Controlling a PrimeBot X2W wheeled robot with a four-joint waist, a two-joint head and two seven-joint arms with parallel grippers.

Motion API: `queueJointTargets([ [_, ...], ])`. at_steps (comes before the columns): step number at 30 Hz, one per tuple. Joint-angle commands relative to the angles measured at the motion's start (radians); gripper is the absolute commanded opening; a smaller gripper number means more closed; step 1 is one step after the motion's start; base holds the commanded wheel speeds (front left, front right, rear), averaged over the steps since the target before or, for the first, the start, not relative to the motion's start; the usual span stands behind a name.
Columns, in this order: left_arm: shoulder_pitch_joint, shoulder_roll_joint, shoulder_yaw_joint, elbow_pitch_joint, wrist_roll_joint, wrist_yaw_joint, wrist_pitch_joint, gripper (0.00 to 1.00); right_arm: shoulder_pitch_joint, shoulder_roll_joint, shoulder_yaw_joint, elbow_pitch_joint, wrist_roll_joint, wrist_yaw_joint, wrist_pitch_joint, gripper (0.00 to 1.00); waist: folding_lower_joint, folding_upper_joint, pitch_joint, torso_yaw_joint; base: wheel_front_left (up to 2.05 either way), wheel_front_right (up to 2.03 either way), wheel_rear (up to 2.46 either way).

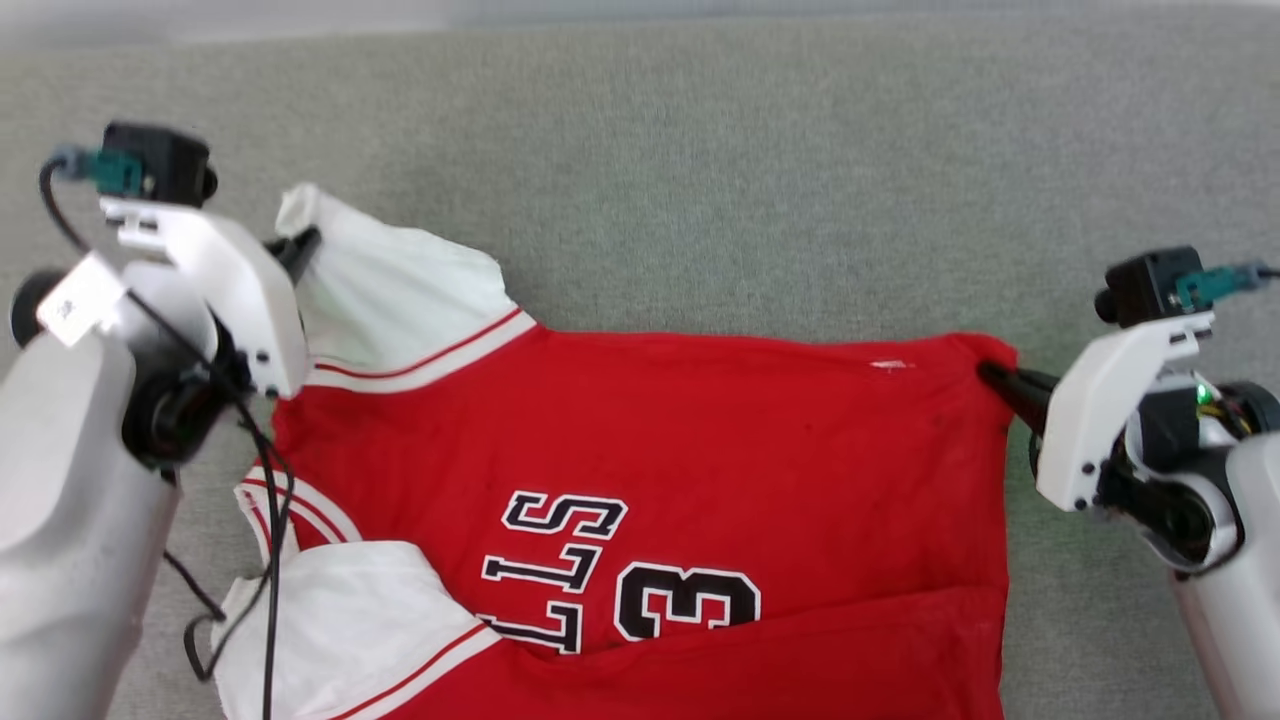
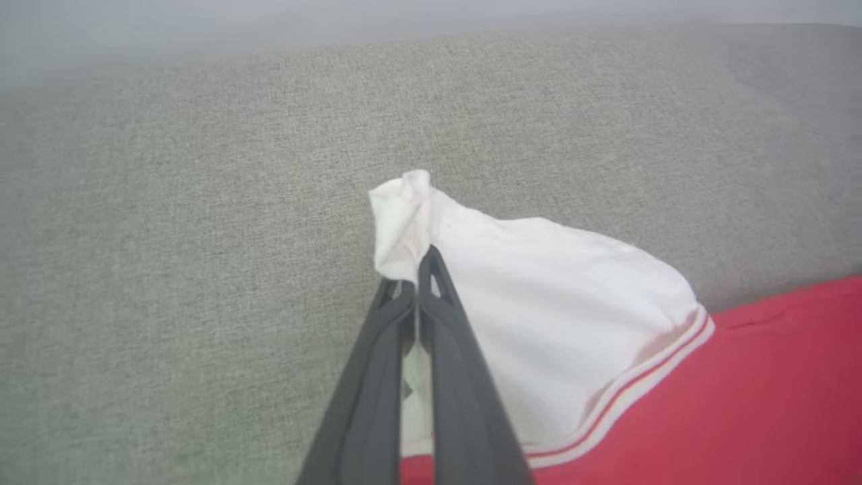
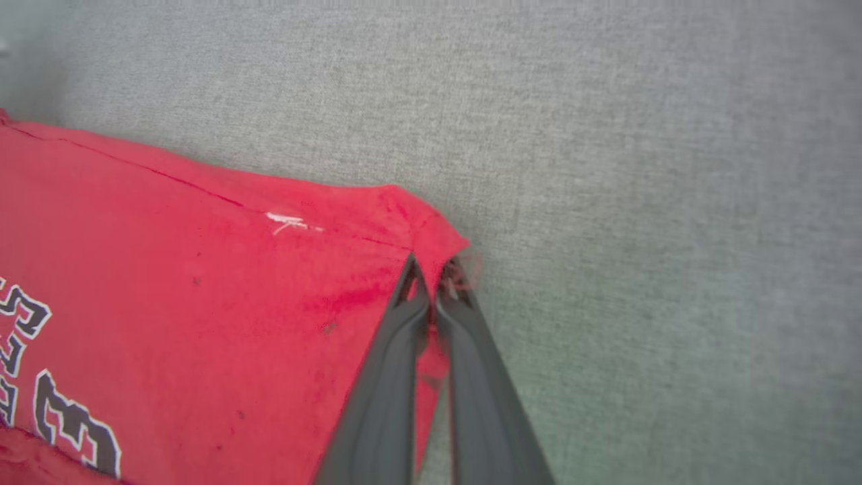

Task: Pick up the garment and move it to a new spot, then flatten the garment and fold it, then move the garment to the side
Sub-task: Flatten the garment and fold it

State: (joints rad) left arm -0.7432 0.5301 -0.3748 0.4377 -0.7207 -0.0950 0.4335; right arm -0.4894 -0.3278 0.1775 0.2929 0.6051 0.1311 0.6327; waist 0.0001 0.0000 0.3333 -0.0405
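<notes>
The garment is a bright red shirt with black-and-white lettering and white sleeves, spread over a grey fabric surface. My left gripper is shut on the tip of the far white sleeve; in the left wrist view its tips pinch the white cloth. My right gripper is shut on the far right red corner of the garment, with the fabric pinched between its tips. The near part of the garment runs out of the head view's bottom edge.
The grey fabric surface stretches bare beyond the garment toward the far edge. A second white sleeve lies crumpled at the lower left, with black cables from my left arm hanging over it.
</notes>
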Motion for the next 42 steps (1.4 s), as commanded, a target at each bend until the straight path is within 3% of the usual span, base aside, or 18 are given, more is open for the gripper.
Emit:
queueJointTargets([
  [1,0.025,0.003,0.007,-0.006,-0.007,0.006,-0.009,0.0,0.021,0.0,-0.005,-0.007,-0.007,-0.001,-0.006,0.0,-0.0001,0.0,-0.028,0.007,0.0,0.0,0.0],
  [11,0.299,0.027,0.089,-0.091,-0.072,0.068,-0.131,0.0,0.226,0.055,-0.089,-0.093,-0.003,-0.001,-0.017,0.0,-0.0001,0.0,-0.16,0.031,0.0,0.0,0.0],
  [15,0.48,0.031,0.119,-0.164,-0.097,0.115,-0.177,0.0,0.344,0.087,-0.119,-0.119,-0.009,-0.001,-0.041,0.0,-0.0001,0.0,-0.215,0.041,0.0,0.0,0.0],
  [23,0.718,-0.012,0.144,-0.241,-0.161,0.168,-0.212,0.0,0.493,0.158,-0.166,-0.105,-0.02,-0.001,-0.076,0.0,-0.0001,0.0,-0.271,0.047,0.0,0.0,0.0],
  [28,0.799,-0.045,0.143,-0.231,-0.193,0.168,-0.231,0.0,0.545,0.193,-0.188,-0.087,-0.032,-0.001,-0.095,0.0,-0.0001,0.0,-0.28,0.043,0.0,0.0,0.0],
  [29,0.807,-0.052,0.139,-0.222,-0.197,0.165,-0.231,0.0,0.554,0.197,-0.186,-0.083,-0.037,-0.001,-0.099,0.11,-0.0001,0.0,-0.281,0.042,0.0,0.0,0.0],
  [30,0.812,-0.06,0.137,-0.216,-0.2,0.163,-0.235,0.0,0.559,0.203,-0.186,-0.078,-0.036,-0.001,-0.103,0.39,-0.0001,0.0,-0.281,0.04,0.0,0.0,0.0],
  [31,0.812,-0.066,0.137,-0.204,-0.204,0.161,-0.24,0.0,0.563,0.207,-0.183,-0.073,-0.037,-0.001,-0.107,0.82,-0.0001,0.0,-0.282,0.039,0.0,0.0,0.0],
  [32,0.812,-0.074,0.135,-0.192,-0.209,0.158,-0.242,0.0,0.565,0.209,-0.178,-0.07,-0.039,-0.001,-0.112,1.0,-0.0001,0.0,-0.282,0.036,0.0,0.0,0.0],
  [33,0.81,-0.086,0.131,-0.184,-0.217,0.156,-0.237,0.27,0.564,0.214,-0.176,-0.071,-0.037,-0.001,-0.124,1.0,-0.0001,0.0,-0.281,0.034,0.0,0.0,0.0],
  [35,0.797,-0.097,0.13,-0.171,-0.224,0.147,-0.243,1.0,0.558,0.218,-0.169,-0.075,-0.036,-0.001,-0.142,1.0,-0.0001,0.0,-0.281,0.031,0.0,0.0,0.0],
  [42,0.76,-0.087,0.154,-0.173,-0.207,0.143,-0.301,1.0,0.513,0.186,-0.146,-0.119,-0.024,-0.001,-0.187,1.0,-0.0001,0.0,-0.286,0.014,0.0,0.0,0.0],
])
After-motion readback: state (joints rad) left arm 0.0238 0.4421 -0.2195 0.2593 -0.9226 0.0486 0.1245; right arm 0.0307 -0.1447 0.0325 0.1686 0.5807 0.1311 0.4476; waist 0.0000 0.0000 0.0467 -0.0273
